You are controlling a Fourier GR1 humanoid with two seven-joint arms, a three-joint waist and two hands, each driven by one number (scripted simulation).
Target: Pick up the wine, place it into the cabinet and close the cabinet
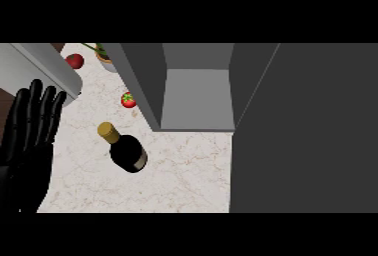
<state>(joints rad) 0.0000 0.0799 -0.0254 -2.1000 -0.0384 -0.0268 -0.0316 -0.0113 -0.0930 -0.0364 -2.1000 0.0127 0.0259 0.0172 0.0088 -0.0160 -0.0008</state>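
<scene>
the left hand (29, 135) is seen at the left edge, fingers straight and upright, nothing held. the wine (124, 148) stands on the marble counter (177, 185), just right of it. a tomato (128, 100) lies beside the open grey cabinet (196, 100).

The bench (177, 185) has a pale, cream marble top with faint brown veining. A dark wine bottle (124, 149) with a gold-capped neck stands on it near the middle, well apart from the other things. A red tomato (128, 100) with a green stem lies farther toward the far edge, just beside the grey cabinet (196, 85), which rests on the bench with its door open. Near the far left corner lie a red apple (74, 61) and, close to it, a potted plant (105, 55). A large grey cylinder (44, 67) stands at the left edge.
</scene>
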